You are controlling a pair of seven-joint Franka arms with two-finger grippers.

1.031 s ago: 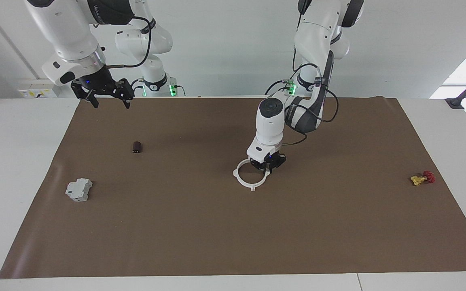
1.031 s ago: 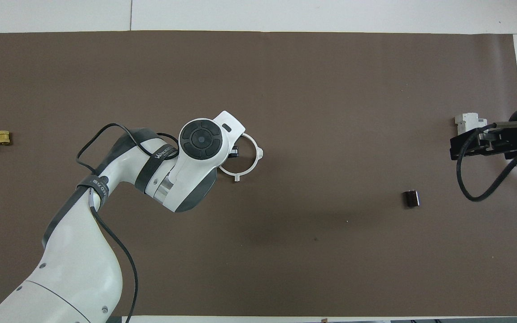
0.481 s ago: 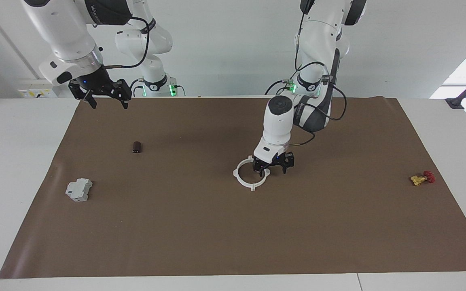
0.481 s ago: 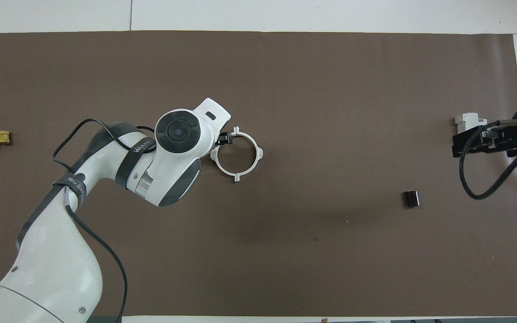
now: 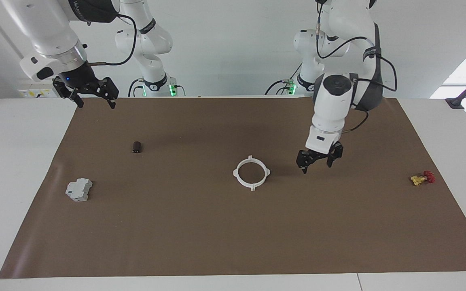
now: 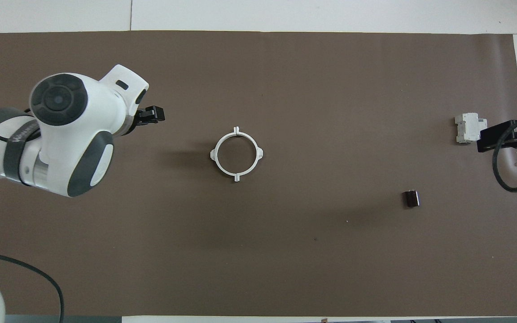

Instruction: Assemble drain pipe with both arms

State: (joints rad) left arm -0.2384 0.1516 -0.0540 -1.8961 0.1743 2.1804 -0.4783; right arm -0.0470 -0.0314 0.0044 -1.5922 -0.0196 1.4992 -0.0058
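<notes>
The ring (image 5: 251,173) is seen lying whole on the worktop (image 5: 217,226); left pincer (image 5: 318,161) and right pincer (image 5: 90,96) are held released, raised apart from it.

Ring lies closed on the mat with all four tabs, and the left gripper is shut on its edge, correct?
Not quite. The ring does lie closed on the mat, but the left gripper hangs open beside it, clear of its edge; the facing view shows the gap.

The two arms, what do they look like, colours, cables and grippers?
Both arms are glossy white with rounded jointed segments, dark grey joint caps and black cables looped along them. The left gripper and the right gripper are black and two-fingered. Green lights glow at both bases.
</notes>
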